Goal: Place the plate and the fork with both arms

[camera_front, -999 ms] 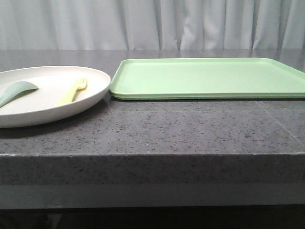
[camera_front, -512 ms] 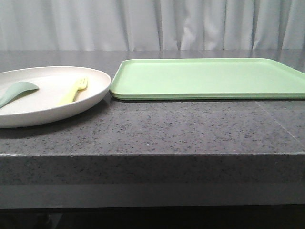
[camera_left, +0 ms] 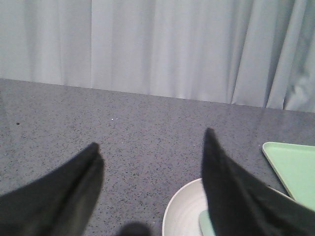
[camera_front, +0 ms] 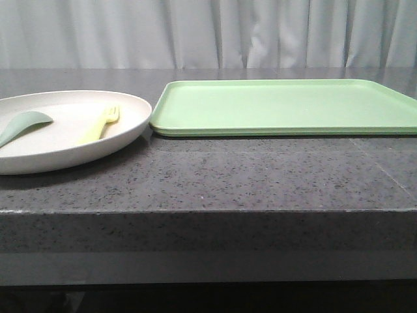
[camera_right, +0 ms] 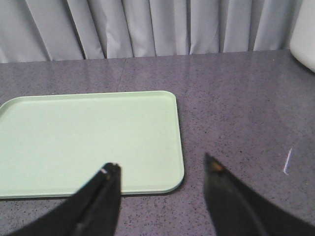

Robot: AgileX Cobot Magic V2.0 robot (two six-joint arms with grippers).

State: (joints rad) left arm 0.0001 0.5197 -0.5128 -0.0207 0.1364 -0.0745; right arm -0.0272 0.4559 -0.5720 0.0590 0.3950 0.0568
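On the left of the dark stone table sits the cream plate, holding a grey-green spoon and, to its right, the yellow fork. The left gripper hangs spread and empty above the plate's left edge. Just right lies the green tray; the right gripper, parted and empty, hovers over the tray's near right corner.

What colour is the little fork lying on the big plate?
Pale yellow. The fork shows best in the front view, lying on the cream plate.
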